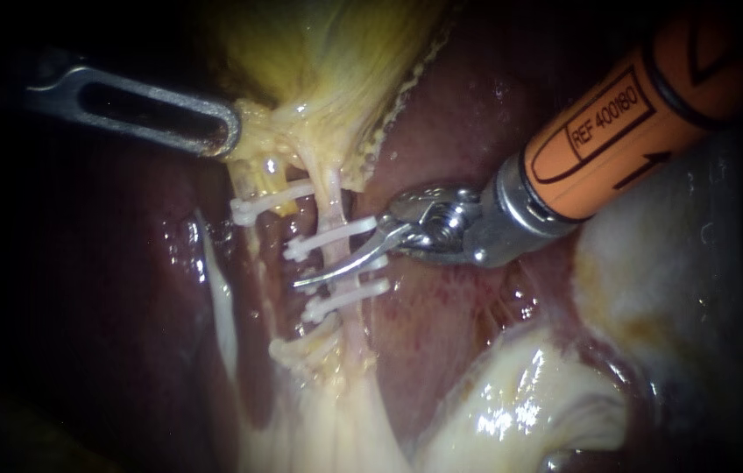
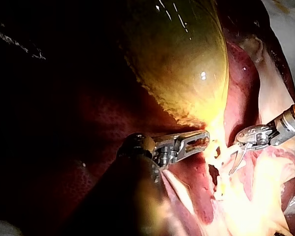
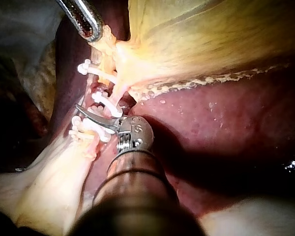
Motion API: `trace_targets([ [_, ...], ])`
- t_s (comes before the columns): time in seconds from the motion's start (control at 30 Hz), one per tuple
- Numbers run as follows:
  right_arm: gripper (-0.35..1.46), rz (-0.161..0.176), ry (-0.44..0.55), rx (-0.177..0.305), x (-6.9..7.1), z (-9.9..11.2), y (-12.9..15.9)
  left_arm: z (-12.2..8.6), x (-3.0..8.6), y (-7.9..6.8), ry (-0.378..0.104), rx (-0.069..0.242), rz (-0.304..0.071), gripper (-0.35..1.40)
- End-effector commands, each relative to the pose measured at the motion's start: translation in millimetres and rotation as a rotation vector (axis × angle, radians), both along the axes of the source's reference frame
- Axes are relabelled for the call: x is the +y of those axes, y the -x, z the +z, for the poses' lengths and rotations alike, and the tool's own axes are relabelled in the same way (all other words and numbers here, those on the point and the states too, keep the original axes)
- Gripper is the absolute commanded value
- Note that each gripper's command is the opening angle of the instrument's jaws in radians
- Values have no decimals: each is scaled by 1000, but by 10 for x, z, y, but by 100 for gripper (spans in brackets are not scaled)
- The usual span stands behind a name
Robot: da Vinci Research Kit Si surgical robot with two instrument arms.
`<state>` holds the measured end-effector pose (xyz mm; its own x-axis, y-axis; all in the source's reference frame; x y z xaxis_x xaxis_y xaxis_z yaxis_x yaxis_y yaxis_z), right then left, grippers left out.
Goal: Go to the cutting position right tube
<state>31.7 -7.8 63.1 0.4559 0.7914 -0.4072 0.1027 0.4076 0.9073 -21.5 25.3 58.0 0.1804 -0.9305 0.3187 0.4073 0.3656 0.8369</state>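
Left tool (image 1: 221, 131) pinching gallbladder (image 1: 328, 52) taut; right tool (image 1: 336, 264), blades spread, should straddle right tube (image 1: 333, 197) squarely between clips (image 1: 350, 296).

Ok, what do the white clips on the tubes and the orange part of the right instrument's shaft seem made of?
The clips look like white plastic, probably: opaque, matte, with moulded ends. The right instrument has an orange sleeve: smooth, semi-gloss plastic or coating, with printed black marks. Its wrist is bare shiny metal, by the bright glints.
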Motion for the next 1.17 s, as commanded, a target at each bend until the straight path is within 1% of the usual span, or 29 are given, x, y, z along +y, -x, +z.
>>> trace_targets([
  [0.03, 103, 6, -1, 6, 0, 0, -2, 0, 0, 0, 0, 1, 0, -35],
  [0.17, 103, 23, -17, 33, -1, -2, -6, 1, 0, 1, -1, -1, 2, -35],
  [0.3, 105, 38, -39, 71, -4, -13, -8, 1, 0, 0, -1, -1, 2, -35],
  [0.33, 105, 31, -45, 83, -5, -17, -8, 1, 0, 0, -1, -1, 2, -35],
  [0.4, 105, 29, -73, 106, -6, -26, -9, 1, 0, 0, -1, -1, 2, -35],
  [0.47, 102, 20, -91, 134, -6, -35, -9, 1, 0, 0, -1, -1, 2, -35],
  [0.6, 97, -9, -128, 176, -3, -49, -8, 0, 0, 0, -1, -1, 2, -35],
  [0.63, 95, -8, -137, 182, -2, -51, -7, 0, 0, 0, -1, -1, 2, -35],
  [0.77, 93, -8, -145, 188, 1, -54, -6, 0, 0, 0, -1, -1, 2, -35],
  [1.17, 93, -7, -146, 190, 1, -53, -5, 0, -1, 0, -1, -1, 2, -35],
])
